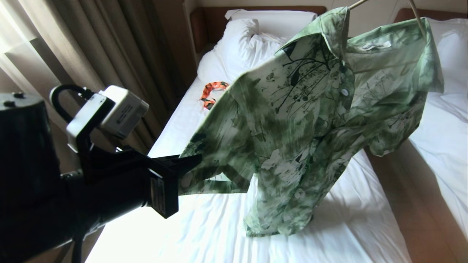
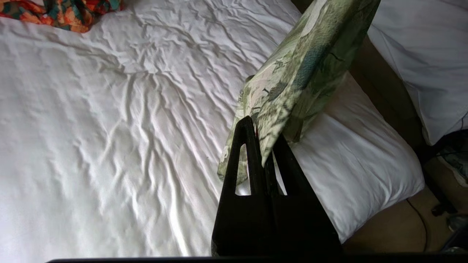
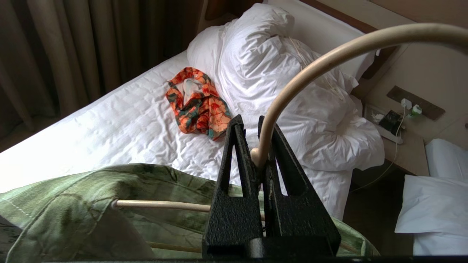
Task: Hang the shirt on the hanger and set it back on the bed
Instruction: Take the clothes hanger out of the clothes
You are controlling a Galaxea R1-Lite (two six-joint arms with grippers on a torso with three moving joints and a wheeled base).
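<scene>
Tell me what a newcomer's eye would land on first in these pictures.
The green and white leafy-print collared shirt dominates, hanging in the air above the white-sheeted bed from a thin cream hanger whose hook the right gripper clamps. The black left gripper, low on the left of the head view, pinches the shirt's edge. Near the white pillows lies a small orange patterned garment.
</scene>
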